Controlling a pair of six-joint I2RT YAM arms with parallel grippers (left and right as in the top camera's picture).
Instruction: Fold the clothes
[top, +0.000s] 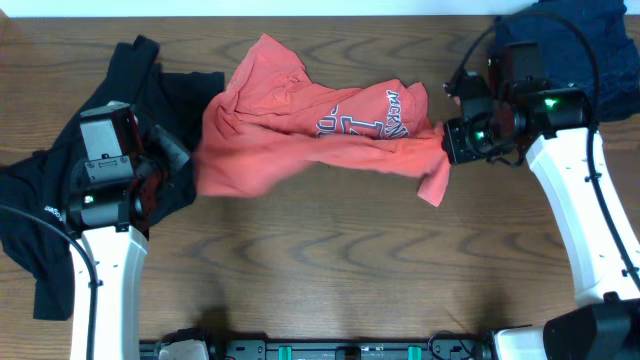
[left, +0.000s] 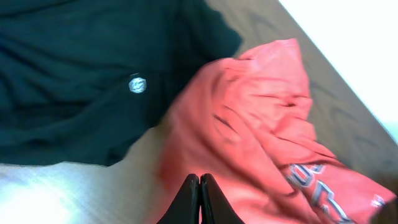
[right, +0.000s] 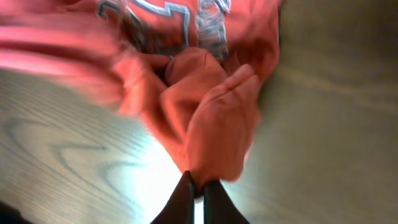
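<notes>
At right, our right gripper (right: 198, 182) pinches the shirt (top: 310, 130); our left gripper (left: 200, 178) is pressed together, its hold unclear. We should spread it flat, pulling evenly.

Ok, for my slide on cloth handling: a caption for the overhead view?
Right gripper pinches a crumpled red-orange T-shirt on the wooden table; black top lies by the left gripper.
</notes>
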